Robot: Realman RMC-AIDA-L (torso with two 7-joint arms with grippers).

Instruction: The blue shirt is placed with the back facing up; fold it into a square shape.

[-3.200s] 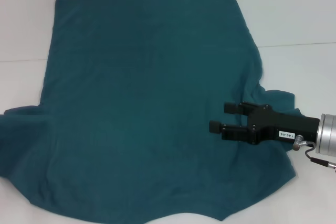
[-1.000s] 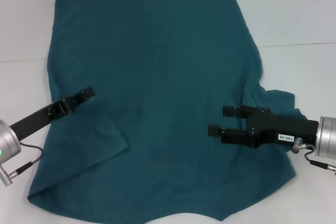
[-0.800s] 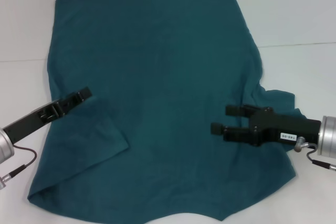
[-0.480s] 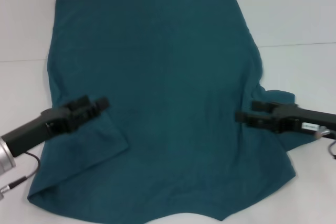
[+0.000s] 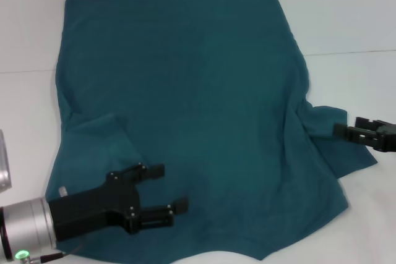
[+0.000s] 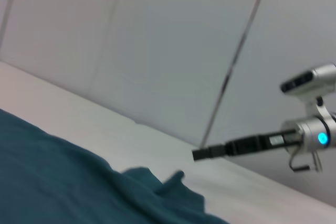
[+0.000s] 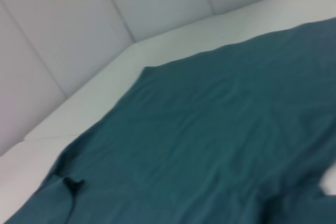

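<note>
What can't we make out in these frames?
- Right pincer: head view, cut off by the frame edge; grip state unclear.
- Blue shirt: near hem hidden under the left pincer and cropped at the bottom edge.
- Wrist views: neither shows its own fingers.

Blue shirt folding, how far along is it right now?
Early stage. Done: the blue shirt's left sleeve looks folded in onto the body. In hand: nothing; the left gripper hovers open over the near left part, and the right gripper sits by the right sleeve, which lies spread out. Left: fold that sleeve in, then fold the body into a square.
</note>
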